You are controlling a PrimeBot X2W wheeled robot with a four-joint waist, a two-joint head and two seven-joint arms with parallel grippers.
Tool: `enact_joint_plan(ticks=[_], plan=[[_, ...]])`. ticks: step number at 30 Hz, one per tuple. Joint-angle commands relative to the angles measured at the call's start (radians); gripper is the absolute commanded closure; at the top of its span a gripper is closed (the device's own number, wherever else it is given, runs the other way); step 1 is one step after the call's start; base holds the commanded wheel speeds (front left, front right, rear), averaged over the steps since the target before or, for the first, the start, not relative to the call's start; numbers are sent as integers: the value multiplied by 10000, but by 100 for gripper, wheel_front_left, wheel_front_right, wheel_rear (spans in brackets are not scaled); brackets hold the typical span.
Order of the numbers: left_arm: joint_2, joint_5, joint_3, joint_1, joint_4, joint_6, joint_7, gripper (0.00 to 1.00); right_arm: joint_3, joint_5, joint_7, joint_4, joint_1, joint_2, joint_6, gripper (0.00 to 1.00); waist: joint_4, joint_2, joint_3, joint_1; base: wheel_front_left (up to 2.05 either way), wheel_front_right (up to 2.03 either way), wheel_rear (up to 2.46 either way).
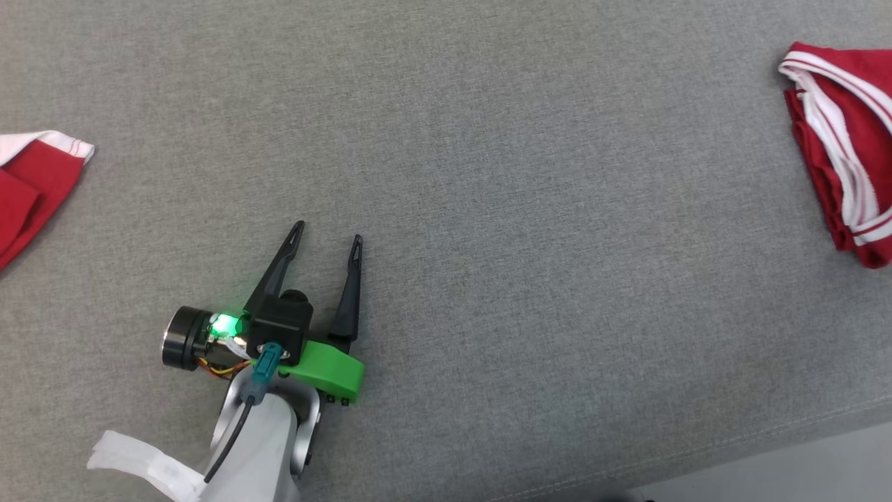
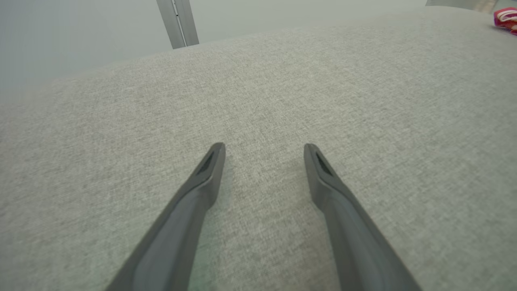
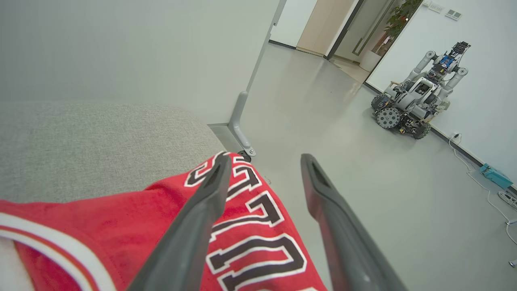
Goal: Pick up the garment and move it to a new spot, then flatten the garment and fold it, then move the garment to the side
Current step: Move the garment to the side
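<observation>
The left claw stood wide open and empty above the grey cushion. The right claw was spread apart, gripping nothing, over the red jersey, which lay bunched at the cushion's right edge. A second red garment lay at the left edge.

This looks like a robotics lab set up in an office-type room. A second wheeled robot with two raised arms stands parked against a white wall, with loose cables and a small teal box on the smooth grey floor nearby. A pale partition panel on a metal foot borders the grey fabric-covered work surface (woven like upholstery), and a doorway with a potted plant opens beyond.
</observation>
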Motion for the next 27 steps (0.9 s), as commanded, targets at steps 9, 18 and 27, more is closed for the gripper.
enact_joint_plan(ticks=[9, 18, 27], plan=[[-84, -336, 80, 92, 16, 208, 4, 0, 1580, 895, -24, -1338, 6, 1023, -15, 0, 499, -1, -547, 0, 0, 0, 0], [-146, -661, 225, 363, -40, 386, 4, 0, 3805, 2739, -24, -2880, 1438, 2028, -15, 0, 1242, -1, -1168, 0, 0, 0, 0], [-160, -1186, 272, 707, 22, 636, 2, 0, 5487, 3849, -24, -3419, 2944, 2609, -15, 0, 1956, -1, -1786, 0, 0, 0, 0]])
